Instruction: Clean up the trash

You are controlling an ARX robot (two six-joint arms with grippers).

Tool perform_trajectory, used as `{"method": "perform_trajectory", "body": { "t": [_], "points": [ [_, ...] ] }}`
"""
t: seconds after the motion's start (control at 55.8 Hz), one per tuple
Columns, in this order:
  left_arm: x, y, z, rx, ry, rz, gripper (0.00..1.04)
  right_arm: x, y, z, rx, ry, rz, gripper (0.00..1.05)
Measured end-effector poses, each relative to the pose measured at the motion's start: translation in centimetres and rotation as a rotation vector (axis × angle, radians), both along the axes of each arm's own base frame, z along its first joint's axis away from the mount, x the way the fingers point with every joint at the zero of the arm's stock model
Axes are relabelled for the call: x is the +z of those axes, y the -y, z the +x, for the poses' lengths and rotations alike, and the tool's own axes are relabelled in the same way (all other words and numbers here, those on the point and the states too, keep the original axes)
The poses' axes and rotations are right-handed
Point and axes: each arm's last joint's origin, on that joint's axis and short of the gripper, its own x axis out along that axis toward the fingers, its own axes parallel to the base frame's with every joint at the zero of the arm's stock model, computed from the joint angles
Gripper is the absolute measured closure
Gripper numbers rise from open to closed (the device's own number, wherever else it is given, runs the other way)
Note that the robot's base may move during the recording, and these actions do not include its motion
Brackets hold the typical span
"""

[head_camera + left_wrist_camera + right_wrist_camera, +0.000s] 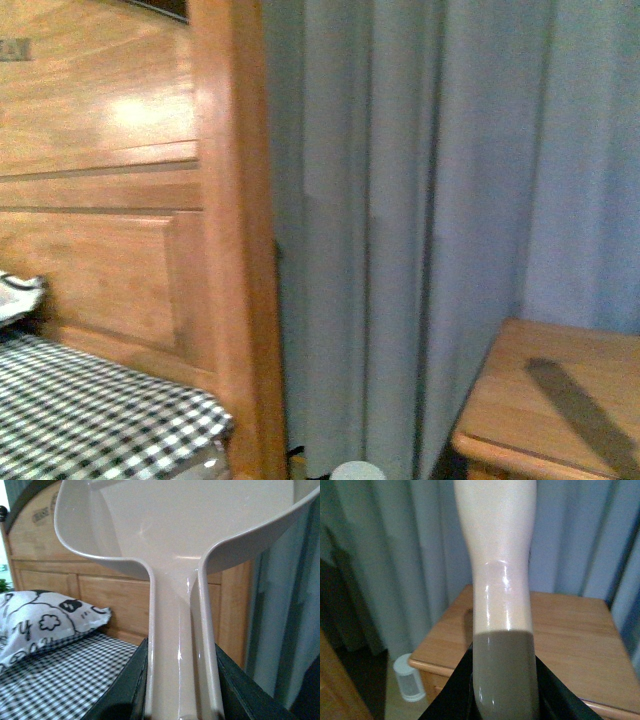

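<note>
Close in: left pincer [181, 692] clamps the dustpan [170, 525], scoop rim cut off; right pincer [504, 695] grips a cream handle [497, 545], its head out of frame.

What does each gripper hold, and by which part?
The left gripper holds a beige dustpan by its handle. The right gripper holds a beige handle by its grey end; the head is unseen.

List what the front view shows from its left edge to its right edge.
Black-and-white checked bedcover → upright post of the varnished wooden headboard → blue-grey pleated curtain → light wooden bedside table. The small white round top at the bottom edge overlaps the curtain, so it is left out.
</note>
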Motion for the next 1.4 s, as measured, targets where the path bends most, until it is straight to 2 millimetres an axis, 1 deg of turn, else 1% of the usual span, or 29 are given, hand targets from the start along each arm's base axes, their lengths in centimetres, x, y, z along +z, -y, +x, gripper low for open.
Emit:
{"method": "perform_trajectory", "body": {
  "t": [0.932, 1.039, 1.147, 1.165, 1.201, 1.219, 1.254, 1.272, 1.344, 1.398],
  "points": [
    [0.0, 0.0, 0.0, 0.004, 0.000, -0.003, 0.76, 0.0, 0.0, -0.1, 0.002, 0.003, 0.002, 0.85],
    [0.0, -0.1, -0.1, 0.027, 0.005, -0.016, 0.76, 0.0, -0.1, 0.0, 0.025, -0.001, -0.005, 0.85],
    [0.0, -0.1, -0.1, 0.008, 0.004, -0.009, 0.76, -0.1, -0.1, 0.0, 0.012, -0.005, -0.008, 0.85],
    [-0.1, 0.0, 0.0, -0.004, -0.011, -0.004, 0.76, -0.1, -0.1, 0.0, 0.011, -0.006, -0.008, 0.85],
    [0.1, 0.0, 0.2, -0.052, -0.113, 0.024, 0.76, -0.1, -0.1, 0.0, 0.004, -0.005, -0.007, 0.85],
    [0.1, 0.0, 0.2, -0.058, -0.129, 0.029, 0.76, -0.1, -0.1, 0.0, 0.003, -0.005, -0.007, 0.85],
    [0.4, -0.1, 0.6, -0.118, -0.251, 0.066, 0.76, -0.1, 0.0, 0.0, 0.001, -0.005, -0.006, 0.85],
    [0.3, -0.1, 0.7, -0.130, -0.278, 0.072, 0.76, -0.1, 0.0, 0.0, 0.001, -0.004, -0.006, 0.85],
    [-0.4, -0.1, 1.8, -0.191, -0.393, 0.120, 0.76, 0.0, 0.0, -0.1, 0.003, 0.002, -0.001, 0.85],
    [-0.9, -0.1, 2.6, -0.225, -0.437, 0.170, 0.76, 0.0, 0.0, -0.1, 0.007, 0.002, -0.002, 0.85]
  ]
}}
